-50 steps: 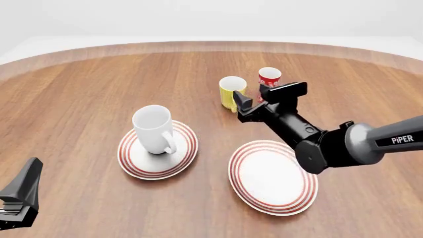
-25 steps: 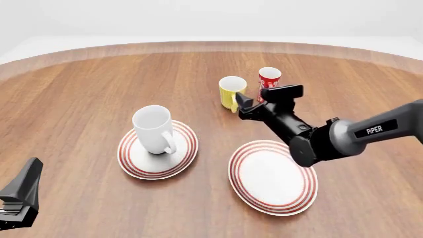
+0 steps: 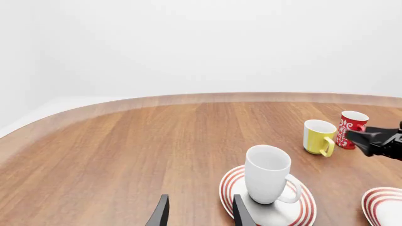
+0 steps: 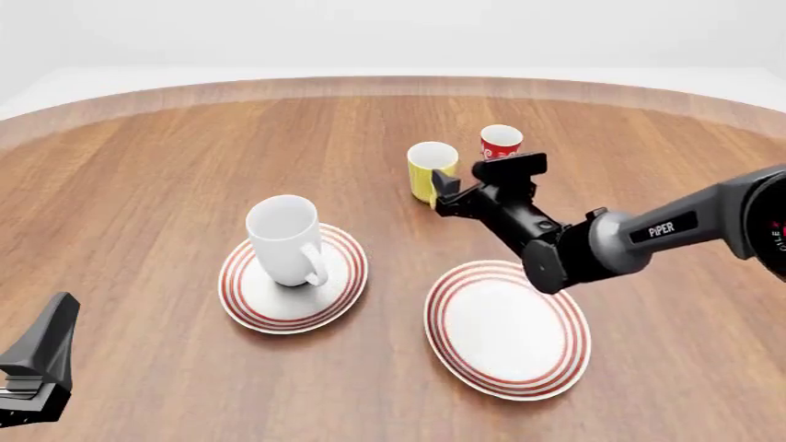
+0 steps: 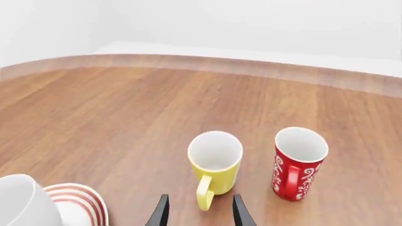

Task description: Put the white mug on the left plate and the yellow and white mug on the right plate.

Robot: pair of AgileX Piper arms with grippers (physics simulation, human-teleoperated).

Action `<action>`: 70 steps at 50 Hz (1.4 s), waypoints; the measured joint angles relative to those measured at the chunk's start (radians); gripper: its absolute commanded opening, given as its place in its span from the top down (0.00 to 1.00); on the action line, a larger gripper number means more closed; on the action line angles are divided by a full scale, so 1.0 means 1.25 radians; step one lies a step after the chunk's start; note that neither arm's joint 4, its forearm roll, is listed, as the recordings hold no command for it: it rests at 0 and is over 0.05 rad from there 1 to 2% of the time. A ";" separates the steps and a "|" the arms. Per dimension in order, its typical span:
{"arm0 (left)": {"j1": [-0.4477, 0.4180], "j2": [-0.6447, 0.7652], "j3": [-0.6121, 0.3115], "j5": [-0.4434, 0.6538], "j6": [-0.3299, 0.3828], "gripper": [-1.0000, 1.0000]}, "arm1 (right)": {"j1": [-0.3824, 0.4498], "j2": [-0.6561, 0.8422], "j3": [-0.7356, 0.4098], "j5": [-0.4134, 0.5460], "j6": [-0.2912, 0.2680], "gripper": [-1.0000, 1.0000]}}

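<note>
Right pincer of mine is stretched forward over the wooden surface, and its two dark fingers are spread apart with nothing between them. It is just beside the yellow and white mug, on the near side of it. In the right wrist view the yellow handle of this mug points toward me and stands in line with the gap between my fingers, but I cannot tell if a fingertip touches it already. The mug stands upright on the bare wood, not on any plate.

Just beside it, to the right, stands the red-and-white patterned cup, also upright. The two are close, with a small gap between them.

The white mug stands upright on the left plate, a little toward the far side of the plate, and its loop handle is turned toward the near right. The right plate with red rings lies nearer to me, below my right arm, and carries nothing.

Left pincer of mine waits at the near left corner, well apart from all the things. Its fingers are also parted and hold nothing. From its wrist camera I see the white mug on its plate in front, and the yellow mug with the red cup farther behind.
</note>
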 measured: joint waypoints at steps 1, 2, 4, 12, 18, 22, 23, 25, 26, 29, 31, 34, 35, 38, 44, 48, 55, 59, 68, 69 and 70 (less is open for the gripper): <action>0.000 0.000 0.000 0.000 0.000 0.00 | 0.000 0.002 -0.004 0.002 -0.001 0.00; 0.000 0.000 0.000 0.000 0.000 0.00 | -0.001 0.005 -0.007 0.004 -0.001 0.00; 0.000 0.000 0.000 0.000 0.000 0.00 | -0.002 0.010 -0.015 0.007 -0.001 0.00; 0.000 0.000 0.000 0.000 0.000 0.00 | -0.004 0.033 -0.043 0.020 0.002 0.00; 0.000 0.000 0.000 0.000 0.000 0.00 | -0.003 0.047 -0.064 0.030 0.002 0.00; 0.000 0.000 0.000 0.000 0.000 0.00 | -0.002 0.059 -0.076 0.034 0.003 0.00; 0.000 0.000 0.000 0.000 0.000 0.00 | -0.002 0.062 -0.079 0.035 0.003 0.00; 0.000 0.000 0.000 0.000 0.000 0.00 | -0.001 0.069 -0.085 0.037 0.003 0.00; 0.000 0.000 0.000 0.000 0.000 0.00 | -0.001 0.073 -0.088 0.037 0.003 0.00; 0.000 0.000 0.000 0.000 0.000 0.00 | -0.001 0.082 -0.095 0.040 0.004 0.00; 0.000 0.000 0.000 0.000 0.000 0.00 | -0.001 0.087 -0.100 0.042 0.004 0.00; 0.000 0.000 0.000 0.000 0.000 0.00 | -0.001 0.094 -0.106 0.044 0.004 0.00; 0.000 0.000 0.000 0.000 0.000 0.00 | -0.001 0.097 -0.108 0.045 0.004 0.00; 0.000 0.000 0.000 0.000 0.000 0.00 | -0.002 0.106 -0.115 0.047 0.005 0.00; 0.000 0.000 0.000 0.000 0.000 0.00 | -0.005 0.125 -0.129 0.052 0.005 0.00; 0.000 0.000 0.000 0.000 0.000 0.00 | -0.005 0.136 -0.139 0.055 0.006 0.00; 0.000 0.000 0.000 0.000 0.000 0.00 | -0.006 0.155 -0.157 0.062 0.007 0.00; 0.000 0.000 0.000 0.000 0.000 0.00 | -0.006 0.165 -0.169 0.067 0.007 0.00; 0.000 0.000 0.000 0.000 0.000 0.00 | -0.006 0.184 -0.192 0.078 0.006 0.00; 0.000 0.000 0.000 0.000 0.000 0.00 | -0.006 0.186 -0.195 0.079 0.007 0.00; 0.000 0.000 0.000 0.000 0.000 0.00 | -0.006 0.187 -0.198 0.080 0.007 0.00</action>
